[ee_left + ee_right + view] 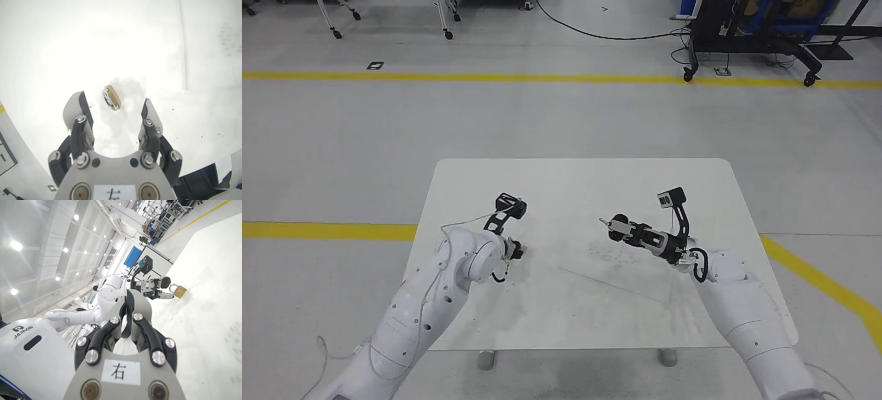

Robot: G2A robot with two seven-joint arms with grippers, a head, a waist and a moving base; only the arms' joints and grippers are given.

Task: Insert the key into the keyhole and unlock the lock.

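Padlock [112,99] on the tabletop [582,300], standing on its brass base with the chrome shackle [173,288] pointing straight up. Directly above it hang the left fingers [86,108], spread wide and empty, aimed down at the shackle. They are close but not touching, and the lock sits a touch nearer one finger than the other. Its broad faces look turned toward the two pads, with the wide axis running across the line between them, so a straight descent and squeeze should catch it flat. That's my read of what the coming move turns on.

The left arm is clearly the nearer one, bent at the elbow with its wrist tipped downward over the lock. Well apart on the other side of the tabletop, the right arm holds its wrist raised and rolled on its side, pointing toward the lock. The right fingers [130,306] are pressed together; what they pinch, if anything, is too small to tell.
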